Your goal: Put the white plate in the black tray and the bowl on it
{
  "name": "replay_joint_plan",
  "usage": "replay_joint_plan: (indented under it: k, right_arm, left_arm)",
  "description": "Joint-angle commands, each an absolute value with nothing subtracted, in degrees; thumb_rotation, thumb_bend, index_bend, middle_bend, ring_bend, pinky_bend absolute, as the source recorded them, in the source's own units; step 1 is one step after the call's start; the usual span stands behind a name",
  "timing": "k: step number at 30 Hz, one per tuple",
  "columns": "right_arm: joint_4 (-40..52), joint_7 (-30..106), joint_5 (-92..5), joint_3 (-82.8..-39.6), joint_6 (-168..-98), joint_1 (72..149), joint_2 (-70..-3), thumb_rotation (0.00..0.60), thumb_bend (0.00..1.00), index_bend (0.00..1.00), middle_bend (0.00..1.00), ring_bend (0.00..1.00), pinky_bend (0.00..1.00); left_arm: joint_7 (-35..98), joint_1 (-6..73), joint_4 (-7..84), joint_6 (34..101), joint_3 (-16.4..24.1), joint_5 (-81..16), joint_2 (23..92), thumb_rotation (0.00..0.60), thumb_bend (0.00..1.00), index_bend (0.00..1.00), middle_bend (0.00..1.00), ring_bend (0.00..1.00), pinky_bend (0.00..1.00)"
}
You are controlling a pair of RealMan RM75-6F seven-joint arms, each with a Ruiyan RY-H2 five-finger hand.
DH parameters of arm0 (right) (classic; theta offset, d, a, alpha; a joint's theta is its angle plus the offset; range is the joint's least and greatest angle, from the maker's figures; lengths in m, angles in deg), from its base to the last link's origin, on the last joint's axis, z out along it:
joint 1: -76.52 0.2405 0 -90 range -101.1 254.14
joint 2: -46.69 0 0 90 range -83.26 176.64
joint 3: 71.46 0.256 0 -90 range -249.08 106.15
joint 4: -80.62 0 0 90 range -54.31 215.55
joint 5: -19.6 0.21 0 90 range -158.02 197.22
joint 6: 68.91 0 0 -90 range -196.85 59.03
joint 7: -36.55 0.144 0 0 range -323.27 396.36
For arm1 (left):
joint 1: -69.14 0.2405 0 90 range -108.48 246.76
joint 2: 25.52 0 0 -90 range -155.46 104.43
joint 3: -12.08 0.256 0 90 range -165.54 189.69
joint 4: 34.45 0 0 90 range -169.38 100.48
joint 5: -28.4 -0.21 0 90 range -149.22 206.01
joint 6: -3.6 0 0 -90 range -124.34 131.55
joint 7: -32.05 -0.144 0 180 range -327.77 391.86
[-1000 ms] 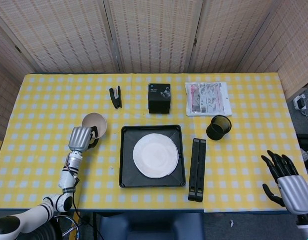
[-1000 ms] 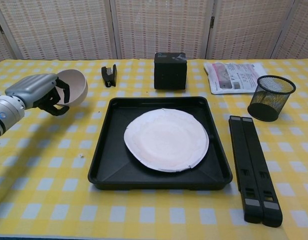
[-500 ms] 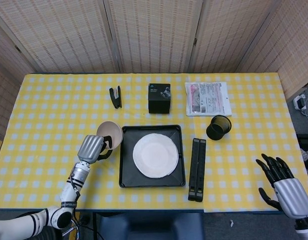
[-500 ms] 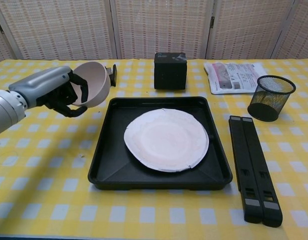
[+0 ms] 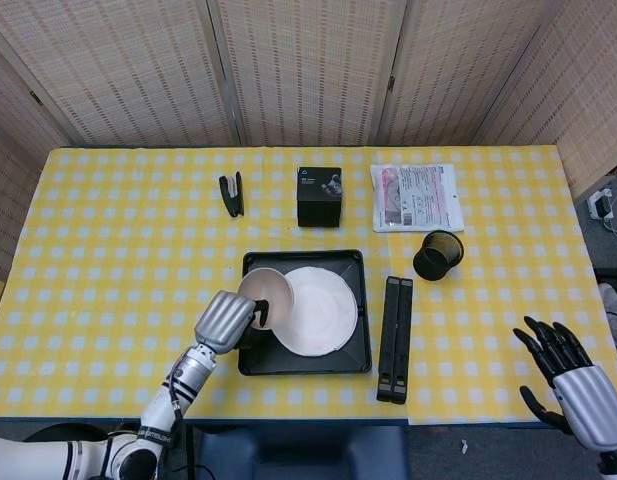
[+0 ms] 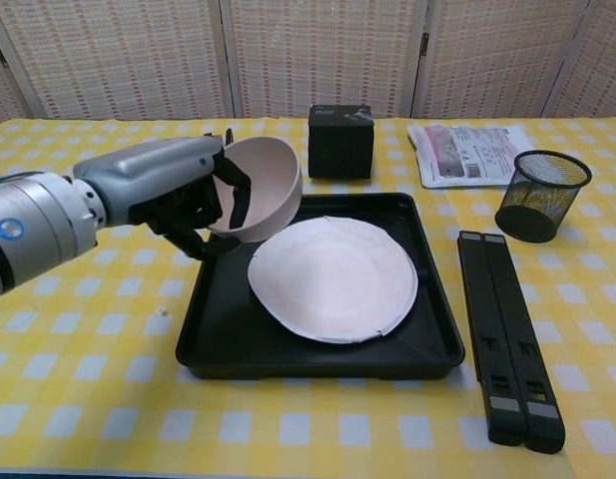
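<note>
The white plate lies inside the black tray at the table's middle. My left hand grips the beige bowl by its rim and holds it tilted in the air over the tray's left part, just above the plate's left edge. My right hand hangs off the table's front right corner with its fingers spread and nothing in it; only the head view shows it.
A black box and a black stapler sit behind the tray. A folded black stand lies right of the tray, with a mesh cup and a plastic packet beyond it.
My left hand has carried the bowl rightward from beside the tray to above its left part and the plate's edge. The right hand has barely shifted.
</note>
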State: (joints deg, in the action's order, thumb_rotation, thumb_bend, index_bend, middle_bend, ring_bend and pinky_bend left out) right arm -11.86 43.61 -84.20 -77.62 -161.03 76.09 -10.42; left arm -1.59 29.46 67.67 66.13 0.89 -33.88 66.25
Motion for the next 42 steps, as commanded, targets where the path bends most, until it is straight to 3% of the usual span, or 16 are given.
replay_joint_plan:
  k: [1,13,42]
  right_arm:
    - [-11.7,43.7,-84.2,-77.6,-161.2,76.0,-10.3,0.600,0.43,0.00,0.00,0.00,0.00]
    - [-11.3,44.8,-81.9,-77.2,-161.8,75.1,-9.8,0.600,0.43,0.00,0.00,0.00,0.00]
    - [-10.2,46.5,-78.6,-76.3,-162.6,73.3,-9.3,0.600,0.43,0.00,0.00,0.00,0.00]
  left_arm:
    - [-4.4,27.0,65.9,65.4,0.6,-31.9,69.4,0.600,0.49,0.68,1.00,1.00,1.00]
    - [-6.1,21.4,57.8,62.2,-1.4,-28.0,75.6,0.600,0.49,0.68,1.00,1.00,1.00]
    - [-8.9,14.9,45.6,59.2,0.5,-26.7,83.2,0.600,0.49,0.69,1.00,1.00,1.00]
